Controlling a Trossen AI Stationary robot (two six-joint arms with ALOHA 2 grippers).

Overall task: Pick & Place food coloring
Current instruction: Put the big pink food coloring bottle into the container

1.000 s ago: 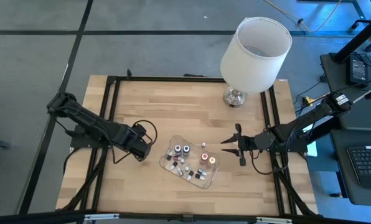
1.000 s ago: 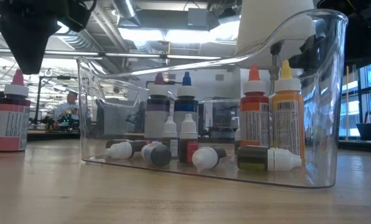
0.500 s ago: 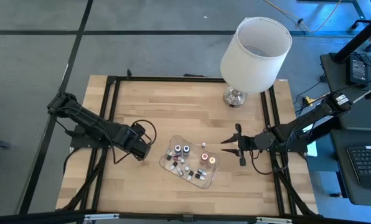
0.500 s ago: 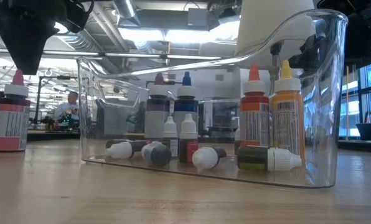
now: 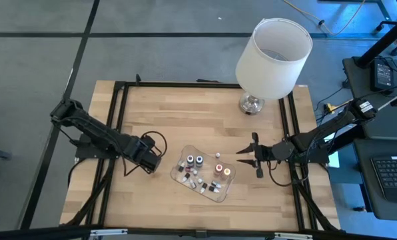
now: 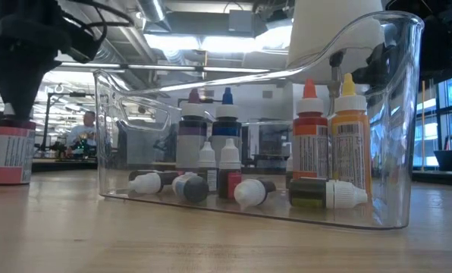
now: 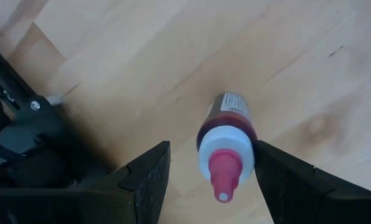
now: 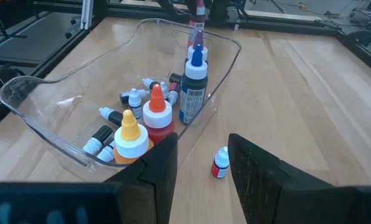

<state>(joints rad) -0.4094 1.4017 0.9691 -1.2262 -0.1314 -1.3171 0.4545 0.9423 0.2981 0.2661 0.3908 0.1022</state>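
A clear plastic tray in the middle of the table holds several food coloring bottles, some upright, some lying down. Left of the tray another food coloring bottle, red with a white collar and pink tip, stands upright on the table. My left gripper points down over it, open, with a finger on either side of its top. In the low view this gripper hides the bottle's tip. My right gripper hovers open, right of the tray. A tiny white-capped bottle stands before it. My left gripper comes from above with its fingers on either side of the bottle's white collar. One finger lies right beside the collar, and I cannot tell whether it touches. The bottle stands upright on the table.
A lamp with a white shade and a metal base stands at the far right of the table. A black frame runs along the table's edges. Bare wood lies near the front and far left.
My left gripper has sunk and shifted a little left onto the standing bottle left of the tray. In the low view its dark tip now covers the bottle's pink tip, which earlier showed below it. The bottle has not moved.
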